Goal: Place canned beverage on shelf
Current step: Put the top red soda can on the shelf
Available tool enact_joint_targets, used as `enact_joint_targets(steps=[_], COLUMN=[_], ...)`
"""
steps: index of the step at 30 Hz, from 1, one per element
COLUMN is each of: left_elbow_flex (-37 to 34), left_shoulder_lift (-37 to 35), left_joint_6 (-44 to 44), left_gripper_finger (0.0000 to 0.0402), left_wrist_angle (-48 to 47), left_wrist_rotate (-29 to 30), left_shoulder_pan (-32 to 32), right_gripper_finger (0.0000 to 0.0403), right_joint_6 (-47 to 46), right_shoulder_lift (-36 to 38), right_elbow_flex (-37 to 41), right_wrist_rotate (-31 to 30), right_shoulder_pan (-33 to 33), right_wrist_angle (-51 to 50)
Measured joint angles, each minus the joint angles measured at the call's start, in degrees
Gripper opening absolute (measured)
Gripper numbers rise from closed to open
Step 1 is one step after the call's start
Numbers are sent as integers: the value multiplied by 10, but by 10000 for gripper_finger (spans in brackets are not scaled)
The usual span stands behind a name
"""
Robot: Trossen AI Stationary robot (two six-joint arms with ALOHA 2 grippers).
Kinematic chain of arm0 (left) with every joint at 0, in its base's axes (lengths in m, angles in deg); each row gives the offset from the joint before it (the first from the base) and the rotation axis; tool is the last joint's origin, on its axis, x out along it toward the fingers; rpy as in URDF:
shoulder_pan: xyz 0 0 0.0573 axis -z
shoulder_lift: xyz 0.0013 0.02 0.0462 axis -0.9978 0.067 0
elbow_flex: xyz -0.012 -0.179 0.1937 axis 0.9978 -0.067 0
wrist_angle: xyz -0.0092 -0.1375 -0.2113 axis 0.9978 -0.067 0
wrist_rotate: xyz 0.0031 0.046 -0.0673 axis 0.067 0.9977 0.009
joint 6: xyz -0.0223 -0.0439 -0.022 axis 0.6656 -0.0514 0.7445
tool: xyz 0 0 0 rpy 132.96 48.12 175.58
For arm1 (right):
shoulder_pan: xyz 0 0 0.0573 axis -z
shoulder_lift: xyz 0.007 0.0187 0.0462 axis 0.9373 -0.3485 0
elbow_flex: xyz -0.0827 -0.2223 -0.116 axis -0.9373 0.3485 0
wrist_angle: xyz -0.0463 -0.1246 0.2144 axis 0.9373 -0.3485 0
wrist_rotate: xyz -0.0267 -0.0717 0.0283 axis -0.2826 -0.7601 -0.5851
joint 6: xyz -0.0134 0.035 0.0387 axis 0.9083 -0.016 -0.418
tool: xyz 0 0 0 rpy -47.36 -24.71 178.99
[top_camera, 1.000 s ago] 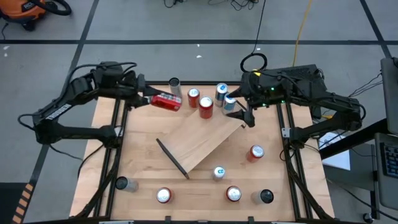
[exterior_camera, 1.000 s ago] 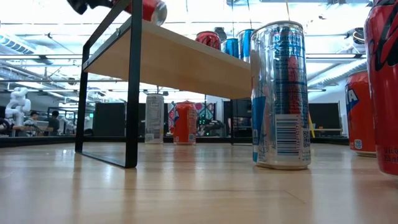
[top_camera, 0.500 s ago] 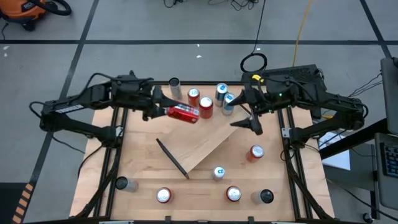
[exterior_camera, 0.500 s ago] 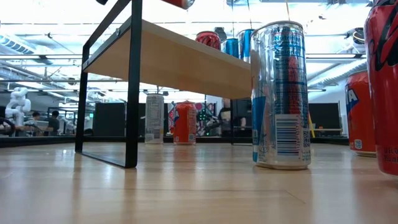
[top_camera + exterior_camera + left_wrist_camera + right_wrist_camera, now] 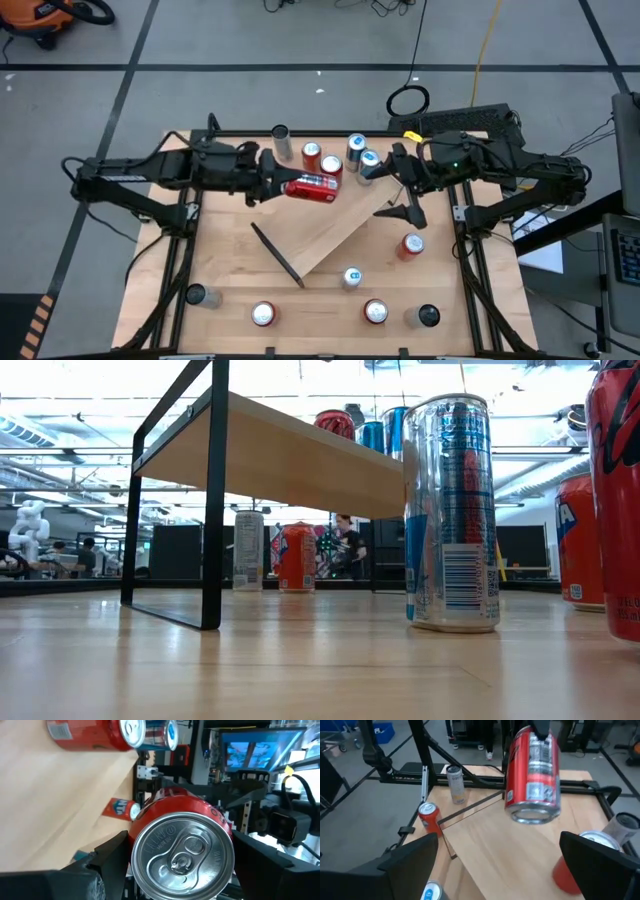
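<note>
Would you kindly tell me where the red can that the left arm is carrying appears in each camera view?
High view: red can, centre, lying sideways above the shelf's far end.
Low view: not in it.
Left wrist view: bottom centre, top facing camera.
Right wrist view: upper centre, over the shelf.
Shared landmark: the shelf.

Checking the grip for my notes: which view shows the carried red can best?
The right wrist view: the red can hangs in full above the shelf. The high view shows it sideways in the left gripper; the left wrist view shows only its top; the low view misses it.
</note>
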Motion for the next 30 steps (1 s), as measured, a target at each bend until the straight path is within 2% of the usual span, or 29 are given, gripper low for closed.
enact_joint_targets(steps=[8,22,30], left_elbow_flex=[0,0,0], left_shoulder_lift=[26,61,64], left_joint_6=[-2,-19,-21], left_gripper_finger=[283,283,283], left_wrist_angle=[40,97,111], left_wrist_rotate=[14,10,7], left_shoulder_pan=[13,13,13], right_gripper_finger=[399,399,368], right_joint_6=[24,50,71], right_shoulder_lift=[-40,-122,-143], right_elbow_flex=[0,0,0], right_wrist_rotate=[-3,-75,-75], right_shoulder_pan=[1,1,1], right_wrist_angle=[45,77,79])
